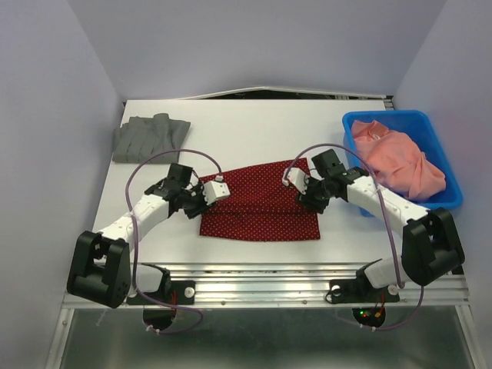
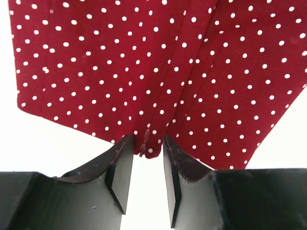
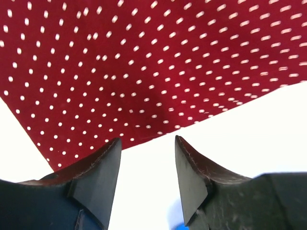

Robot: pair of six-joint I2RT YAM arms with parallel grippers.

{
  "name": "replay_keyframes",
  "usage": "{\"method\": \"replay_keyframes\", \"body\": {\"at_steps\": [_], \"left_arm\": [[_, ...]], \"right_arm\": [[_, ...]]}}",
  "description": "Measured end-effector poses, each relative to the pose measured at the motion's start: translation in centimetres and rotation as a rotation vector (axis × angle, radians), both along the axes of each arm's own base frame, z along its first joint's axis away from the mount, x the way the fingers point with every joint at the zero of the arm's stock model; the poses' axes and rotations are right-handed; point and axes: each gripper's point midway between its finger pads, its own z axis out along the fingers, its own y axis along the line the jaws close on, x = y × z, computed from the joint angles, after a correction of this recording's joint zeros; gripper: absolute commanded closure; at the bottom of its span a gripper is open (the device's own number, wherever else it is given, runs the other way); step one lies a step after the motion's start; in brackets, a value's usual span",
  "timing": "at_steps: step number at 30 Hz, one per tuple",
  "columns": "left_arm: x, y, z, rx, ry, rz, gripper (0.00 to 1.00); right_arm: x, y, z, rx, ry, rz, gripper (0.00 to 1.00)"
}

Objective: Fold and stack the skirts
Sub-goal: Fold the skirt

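Observation:
The dark red polka-dot skirt (image 1: 261, 204) lies folded flat in the middle of the table, filling the upper part of the left wrist view (image 2: 144, 62) and the right wrist view (image 3: 134, 62). A plain dark grey skirt (image 1: 150, 137) lies folded at the back left. My left gripper (image 1: 204, 201) is at the red skirt's left edge; its jaws stand apart (image 2: 146, 141), with the hem and a small zip pull (image 2: 144, 143) just at the tips, not pinched. My right gripper (image 1: 311, 202) is at the skirt's right edge, open (image 3: 147, 141), with bare table between the fingers.
A blue bin (image 1: 384, 117) stands at the right, right beside my right arm, with a salmon-pink garment (image 1: 400, 161) bunched inside. Grey walls close in the white table (image 1: 254, 131) on the left, back and right. A metal rail (image 1: 269, 280) runs along the near edge.

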Motion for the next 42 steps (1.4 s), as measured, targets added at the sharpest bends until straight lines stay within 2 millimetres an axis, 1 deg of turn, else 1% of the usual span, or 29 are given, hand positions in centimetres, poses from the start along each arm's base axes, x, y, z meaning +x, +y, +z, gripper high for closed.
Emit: {"method": "replay_keyframes", "body": {"at_steps": [3,6,8,10,11,12,15,18,19,22,23,24,28,30,33,35,38,40,42], "left_arm": [[0.3,0.0,0.9,0.002,-0.007,0.004,0.58],[0.9,0.0,1.8,0.01,-0.019,0.004,0.58],[1.4,-0.1,2.3,0.016,-0.024,0.0,0.58],[1.6,0.0,2.2,0.028,-0.016,-0.002,0.57],[1.7,0.1,2.0,0.04,-0.002,-0.004,0.52],[1.8,0.1,1.8,0.047,0.006,-0.005,0.52],[1.9,0.3,0.7,0.076,0.049,-0.01,0.52],[1.9,0.4,-0.3,0.095,0.087,-0.016,0.54],[1.9,0.4,-0.5,0.101,0.098,-0.019,0.55],[1.8,0.3,-1.1,0.115,0.121,-0.03,0.57],[1.7,0.2,-1.3,0.12,0.126,-0.036,0.58],[1.7,0.1,-1.4,0.123,0.129,-0.041,0.58],[1.5,-0.2,-1.7,0.134,0.139,-0.061,0.58],[1.4,-0.3,-1.5,0.136,0.142,-0.068,0.58],[1.2,-0.3,-1.2,0.136,0.146,-0.08,0.57],[1.0,-0.2,-0.5,0.134,0.141,-0.088,0.57],[0.5,-0.2,0.9,0.125,0.12,-0.1,0.57],[0.3,-0.1,1.5,0.124,0.109,-0.109,0.57],[0.2,-0.1,1.6,0.127,0.108,-0.116,0.57]], "right_arm": [[0.5,0.4,1.2,0.017,-0.022,-0.009,0.51],[0.6,0.9,1.3,0.021,-0.019,-0.012,0.53],[0.3,1.2,0.8,0.011,-0.002,-0.007,0.53],[0.1,1.4,0.0,-0.007,0.018,-0.002,0.53],[0.0,1.5,-0.3,-0.014,0.026,-0.002,0.52],[0.0,1.4,-0.9,-0.029,0.037,-0.005,0.52],[0.2,1.3,-1.8,-0.056,0.045,-0.01,0.54],[0.7,1.2,-2.8,-0.083,0.043,-0.015,0.63],[0.8,1.1,-3.1,-0.091,0.046,-0.016,0.69],[1.0,1.0,-3.8,-0.108,0.053,-0.016,0.8],[1.0,0.9,-3.9,-0.112,0.054,-0.017,0.81],[1.0,0.9,-3.9,-0.113,0.053,-0.017,0.87],[1.1,0.9,-3.9,-0.116,0.049,-0.015,0.93],[1.1,0.9,-3.9,-0.118,0.045,-0.011,0.99],[1.1,0.9,-3.6,-0.116,0.039,-0.009,0.99],[1.1,0.8,-3.6,-0.115,0.039,-0.009,0.99],[1.0,0.8,-3.6,-0.116,0.042,-0.01,0.99],[1.0,0.8,-3.6,-0.116,0.042,-0.01,0.99],[1.0,0.8,-3.5,-0.117,0.044,-0.009,0.99]]}}
